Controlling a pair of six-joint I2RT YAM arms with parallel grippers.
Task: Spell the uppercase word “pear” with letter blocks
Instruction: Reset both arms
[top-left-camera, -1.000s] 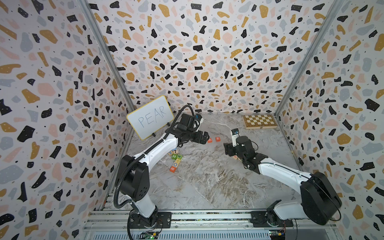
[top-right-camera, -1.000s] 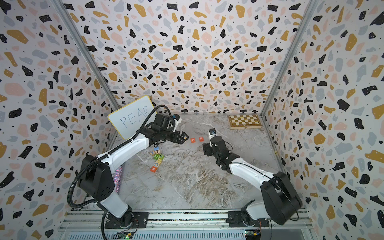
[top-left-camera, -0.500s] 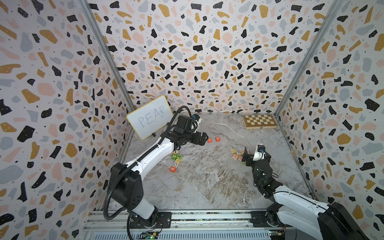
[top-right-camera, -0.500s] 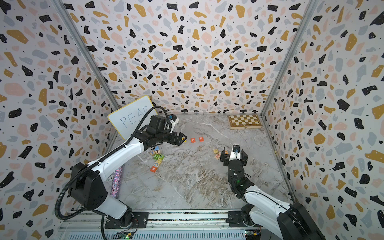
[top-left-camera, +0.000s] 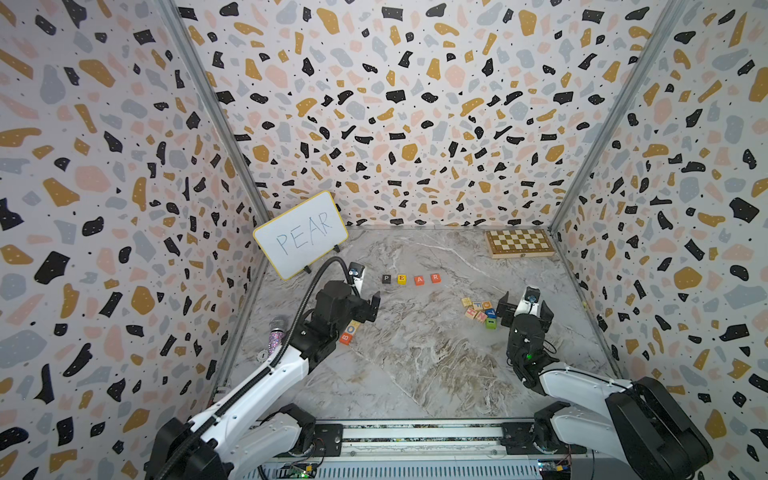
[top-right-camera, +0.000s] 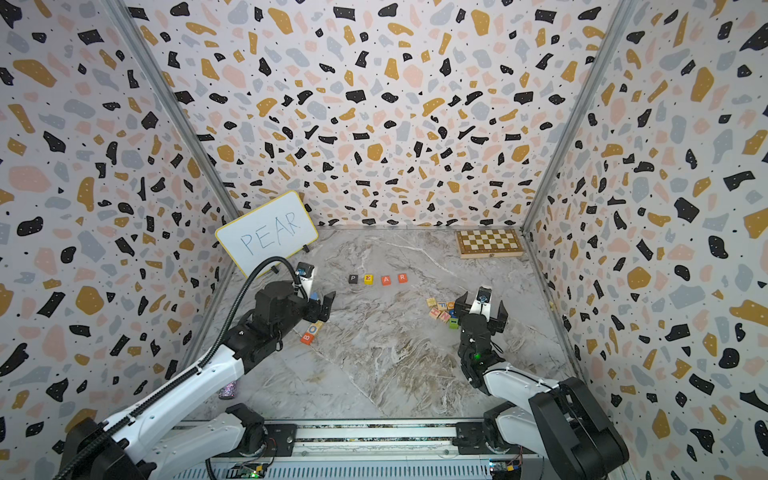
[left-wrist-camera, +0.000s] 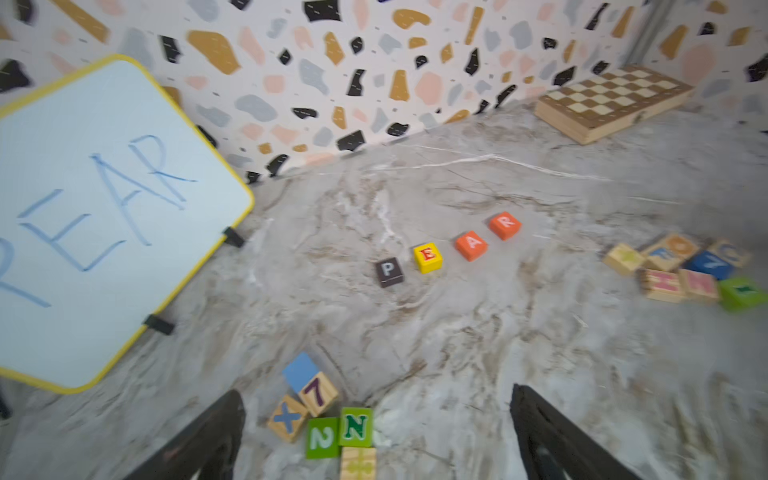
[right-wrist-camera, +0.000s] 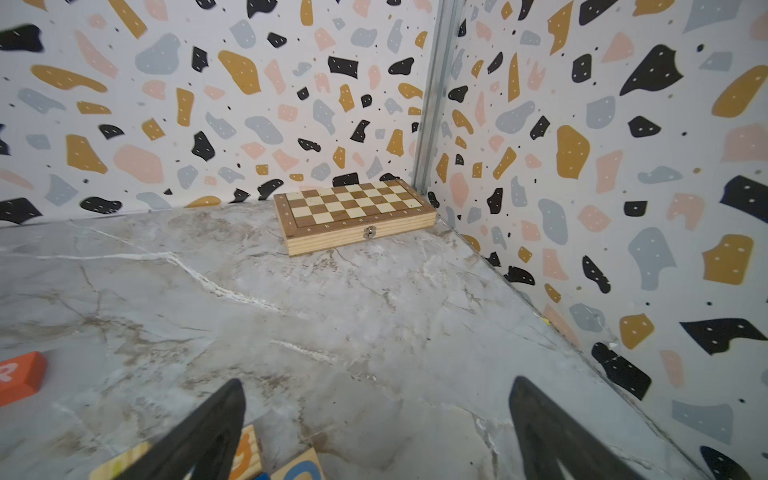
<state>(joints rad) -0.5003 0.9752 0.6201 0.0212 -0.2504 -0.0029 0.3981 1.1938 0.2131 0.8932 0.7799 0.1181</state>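
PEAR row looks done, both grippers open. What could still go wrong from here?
1. The right gripper is close beside the spare block pile. A sideways swing could scatter blocks toward the R block.
2. The left gripper hangs over another spare cluster. A forward sweep might push those toward the P block and disturb the row.

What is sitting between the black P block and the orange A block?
The yellow E block sits between the black P block and the orange A block, apart from both. The left wrist view shows it best.
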